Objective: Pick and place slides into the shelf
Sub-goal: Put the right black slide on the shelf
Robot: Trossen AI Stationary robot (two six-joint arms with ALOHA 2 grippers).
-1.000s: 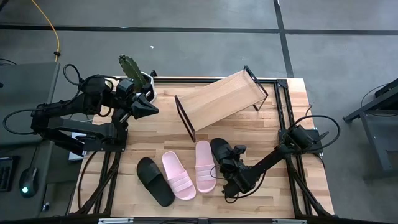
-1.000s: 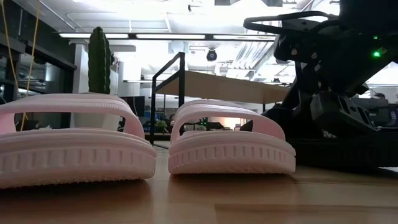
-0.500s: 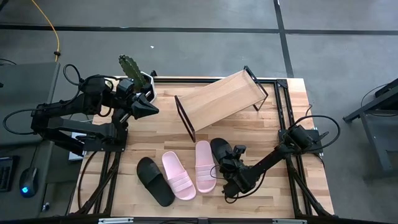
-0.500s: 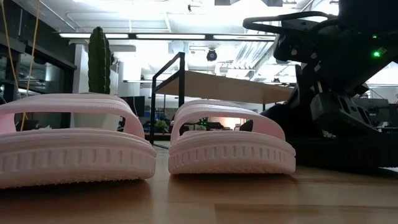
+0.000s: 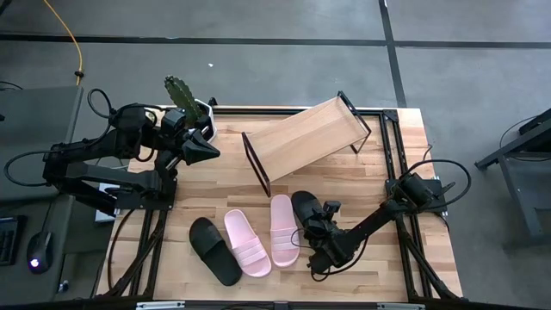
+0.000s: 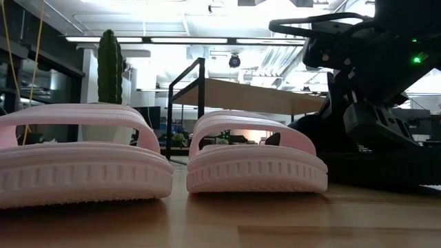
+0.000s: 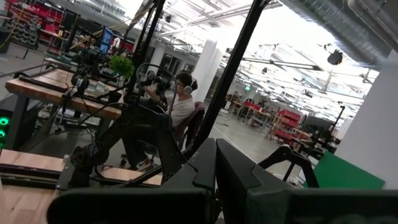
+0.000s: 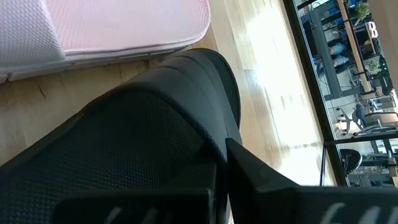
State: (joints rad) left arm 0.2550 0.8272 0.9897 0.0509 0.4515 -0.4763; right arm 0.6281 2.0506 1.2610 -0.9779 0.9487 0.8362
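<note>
1. The right gripper (image 5: 315, 245) is down low at the near right of the table, its fingers pressed together on the strap of a black slide (image 5: 303, 209) that lies just right of the pink ones; in its wrist view the dark fingers (image 8: 249, 171) sit right on the black strap (image 8: 143, 137).
2. The left gripper (image 5: 207, 148) is up at the far left of the table, closed on nothing, beside a potted cactus (image 5: 178, 90).
3. The other three slides lie in a fanned row on the near half of the table: a second black slide (image 5: 213, 251) at the left, then a pink slide (image 5: 246, 242), then another pink slide (image 5: 283, 228) just beside the gripped one.
4. The shelf (image 5: 303, 138) stands at an angle across the far middle of the table (image 5: 405, 164), apart from the slides, with bare wood between them.
5. The right end of the shelf comes near the table's far right corner.
6. From the low camera the two pink slides (image 6: 83, 165) fill the front, the right arm is a dark mass on the right, and the gripped slide is hard to pick out behind it.
7. The left wrist camera sees mostly the room, with a seated person (image 7: 180, 106) far back.
</note>
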